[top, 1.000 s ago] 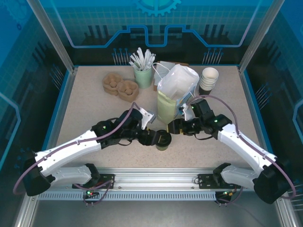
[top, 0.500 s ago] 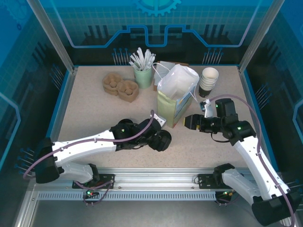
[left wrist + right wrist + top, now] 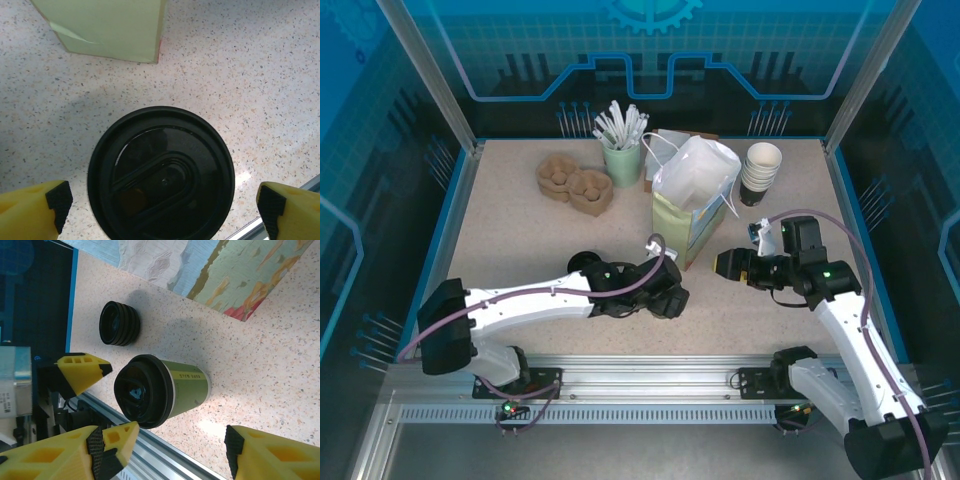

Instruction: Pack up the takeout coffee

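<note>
Near the front middle of the speckled bench (image 3: 510, 240), your left tool (image 3: 670, 300) has just opened. Its fingers are now spread wide on either side of the green paper coffee cup with black plastic lid (image 3: 161, 177), clear of the rim, where a few seconds ago they were closed in on it. The cup stands upright on the bench, just in front of the pale green and white paper bag (image 3: 692, 205), not in it. Further right, your right tool (image 3: 725, 263) has backed off from the cup, fingers apart and empty. The cup looks released and lidded; bagging it is likely next.
</note>
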You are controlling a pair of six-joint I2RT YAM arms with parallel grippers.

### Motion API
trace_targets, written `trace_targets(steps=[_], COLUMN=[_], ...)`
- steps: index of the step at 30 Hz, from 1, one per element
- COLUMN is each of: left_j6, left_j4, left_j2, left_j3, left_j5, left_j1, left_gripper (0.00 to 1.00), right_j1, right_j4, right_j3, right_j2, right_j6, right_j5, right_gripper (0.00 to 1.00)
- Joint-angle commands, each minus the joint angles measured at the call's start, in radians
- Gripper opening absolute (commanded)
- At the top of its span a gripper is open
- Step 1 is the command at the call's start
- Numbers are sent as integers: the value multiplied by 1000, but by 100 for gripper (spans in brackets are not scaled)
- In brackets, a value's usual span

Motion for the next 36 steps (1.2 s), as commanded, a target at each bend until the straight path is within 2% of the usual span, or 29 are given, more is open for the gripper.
trace_targets(steps=[1, 15, 27, 36], left_j6=[-40, -82, -119, -135], left_j4=[-47, -141, -184, -218], left_j2=[32, 125, 153, 153], left_j3=[43, 121, 128, 122], left_j5=[-27, -71, -80, -100], left_j1=[-11, -24, -27, 5], left_gripper=[95, 81, 77, 77], right_j1=[-19, -59, -89, -104], right_j4=[-22, -14, -19, -24], right_j3=[-19, -57, -73, -73], right_j2=[-10, -13, -17, -18], right_j6=[-19, -29, -39, -45], right_j5=[-30, -62, -82, -91], right_gripper=[68, 68, 68, 68])
